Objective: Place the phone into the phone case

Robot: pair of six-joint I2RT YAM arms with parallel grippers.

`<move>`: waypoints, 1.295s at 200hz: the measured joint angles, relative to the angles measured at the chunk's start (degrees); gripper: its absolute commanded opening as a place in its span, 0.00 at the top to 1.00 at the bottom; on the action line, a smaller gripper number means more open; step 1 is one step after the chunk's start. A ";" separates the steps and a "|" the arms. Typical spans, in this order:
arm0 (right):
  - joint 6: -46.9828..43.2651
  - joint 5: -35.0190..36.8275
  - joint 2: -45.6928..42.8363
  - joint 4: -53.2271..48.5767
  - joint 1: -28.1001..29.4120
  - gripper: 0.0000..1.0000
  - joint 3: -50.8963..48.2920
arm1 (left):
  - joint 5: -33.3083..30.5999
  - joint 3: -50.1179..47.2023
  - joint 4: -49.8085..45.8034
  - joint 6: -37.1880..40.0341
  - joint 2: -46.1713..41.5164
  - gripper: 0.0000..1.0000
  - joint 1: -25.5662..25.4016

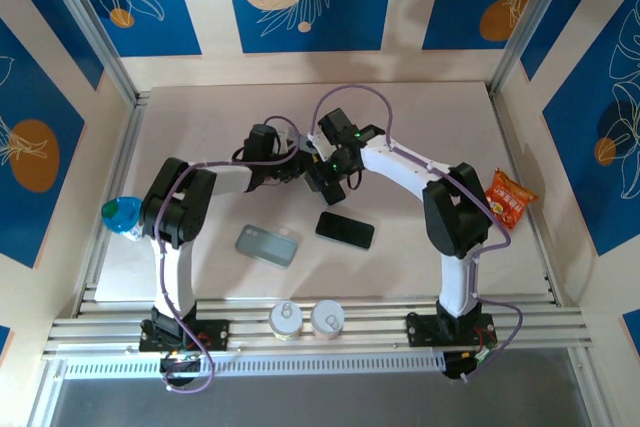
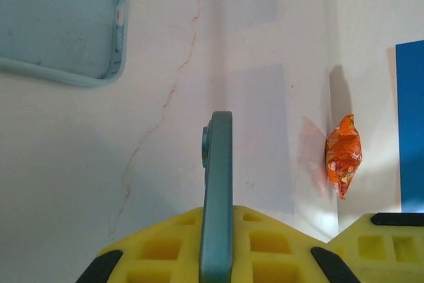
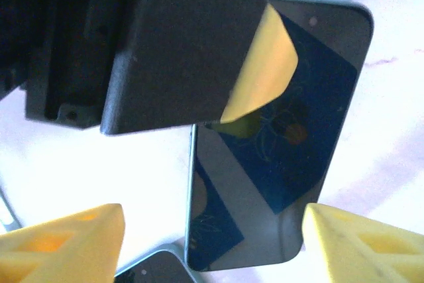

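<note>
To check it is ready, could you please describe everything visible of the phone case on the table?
The phone case is a pale blue-grey rounded rectangle, matte and rubbery-looking, with a raised rim and a side cut-out. It lies flat on the table, seemingly hollow side up, empty, untouched, left of the black phone.

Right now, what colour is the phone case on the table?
Plain pale blue phone case; it shows clearest in the left wrist view.

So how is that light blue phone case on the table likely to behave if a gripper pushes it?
The phone case lies flat, so a push would probably slide it rather than tip it. It looks thin-walled, so it may flex if pinched. As an empty shell, it is likely light.
</note>
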 measured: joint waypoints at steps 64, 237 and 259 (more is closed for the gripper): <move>19.45 -20.79 -16.22 19.15 -13.57 0.18 -25.09 | -4.48 -9.51 13.86 -8.83 -6.47 1.00 0.00; 56.76 -37.68 -12.28 71.82 -15.08 0.50 -42.23 | -22.56 -17.88 18.03 -15.06 -21.62 1.00 -6.80; 57.96 -37.53 -12.22 73.96 -14.97 0.51 -42.29 | -23.39 -17.90 17.79 -14.93 -22.45 1.00 -6.78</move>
